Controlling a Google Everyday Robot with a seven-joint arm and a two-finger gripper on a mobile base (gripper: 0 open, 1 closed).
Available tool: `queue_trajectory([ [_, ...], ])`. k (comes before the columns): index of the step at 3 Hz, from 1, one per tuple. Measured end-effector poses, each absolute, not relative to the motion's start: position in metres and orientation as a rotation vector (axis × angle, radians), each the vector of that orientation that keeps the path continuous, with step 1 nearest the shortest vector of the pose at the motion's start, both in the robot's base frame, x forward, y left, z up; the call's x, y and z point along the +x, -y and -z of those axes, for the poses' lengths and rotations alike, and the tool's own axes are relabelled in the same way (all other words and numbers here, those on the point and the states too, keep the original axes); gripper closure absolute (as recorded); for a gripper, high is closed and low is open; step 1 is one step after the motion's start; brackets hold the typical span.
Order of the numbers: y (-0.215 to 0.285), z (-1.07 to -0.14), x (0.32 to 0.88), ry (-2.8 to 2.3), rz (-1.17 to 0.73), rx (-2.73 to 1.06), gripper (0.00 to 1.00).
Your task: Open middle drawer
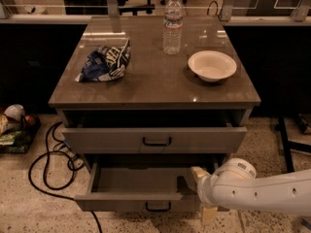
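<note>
While middle drawer (136, 179) stands open, gripper (203, 194) at its right front corner.

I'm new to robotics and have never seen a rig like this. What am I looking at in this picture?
A single camera looks down at the front of a grey cabinet with a glossy brown top. The thick white tube coming in from the lower right is the robot's arm. It ends in the gripper, the robot's two-finger hand, which is at the right front corner of the grey middle drawer. That drawer stands well out and shows a plain inside. The gripper holds nothing. The uppermost grey drawer above it is only slightly open. On top of the cabinet are a clear plastic water bottle, a round white bowl and a crumpled blue snack bag.
</note>
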State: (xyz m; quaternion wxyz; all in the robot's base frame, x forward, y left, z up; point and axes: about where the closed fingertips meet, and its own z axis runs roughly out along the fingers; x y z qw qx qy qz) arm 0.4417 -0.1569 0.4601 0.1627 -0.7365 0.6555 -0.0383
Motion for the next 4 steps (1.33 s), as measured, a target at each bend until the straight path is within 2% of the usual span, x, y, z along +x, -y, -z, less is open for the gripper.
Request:
queue_trajectory([
  [1, 0.161, -0.49, 0.45, -1.883, 0.184, -2.113, 0.0],
  [2, 0.165, -0.508, 0.462, -1.872, 0.241, -2.118, 0.17],
  [4, 0.165, -0.509, 0.463, -1.87, 0.243, -2.12, 0.64],
])
